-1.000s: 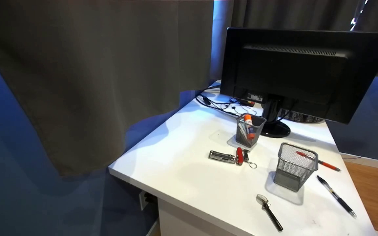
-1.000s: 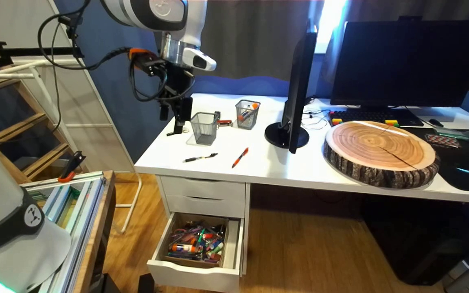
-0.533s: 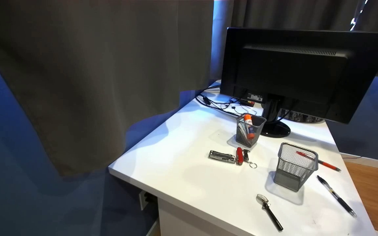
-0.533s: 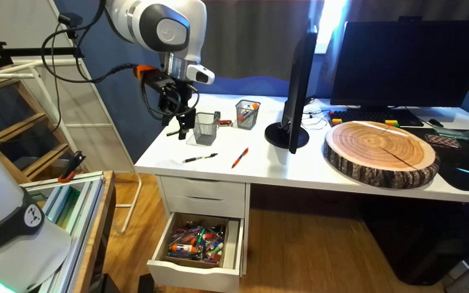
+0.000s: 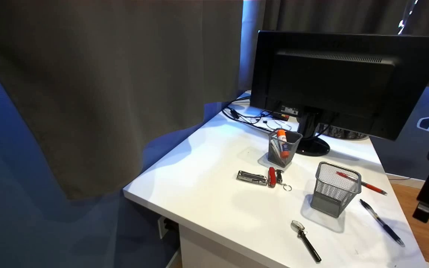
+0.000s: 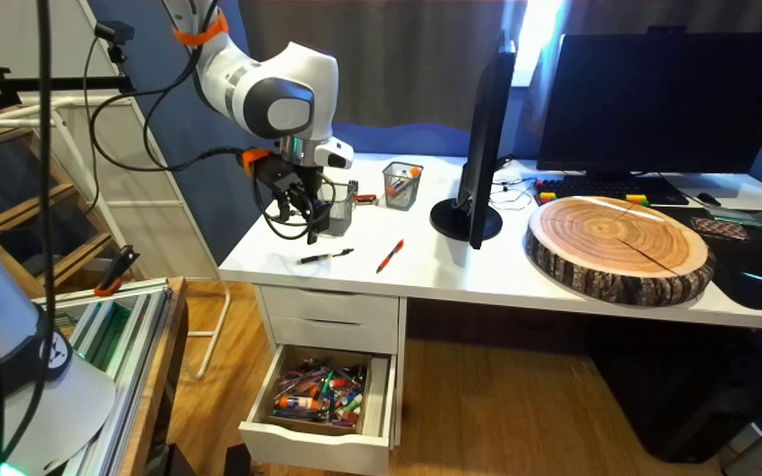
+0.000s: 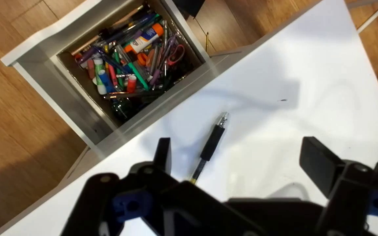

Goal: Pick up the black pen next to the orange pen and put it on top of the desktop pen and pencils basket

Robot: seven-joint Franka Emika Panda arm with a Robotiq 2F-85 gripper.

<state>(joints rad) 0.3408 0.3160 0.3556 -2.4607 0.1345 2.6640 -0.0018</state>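
Smooth white desk (image 5: 207,193), black pen (image 7: 212,143) lying on it near edge — matte dark grip, clear barrel, silvery tip; slim orange pen (image 5: 374,188) near it. Square flared basket (image 5: 325,203), grey wire mesh, upright near both; orange pen's end shows through weave in an exterior view. Gripper (image 7: 238,157) hangs higher than black pen, fingers wide apart — wrist view bares that gap. Pale growth rings of thick bark-edged wood slab (image 6: 606,231) show only in an exterior view
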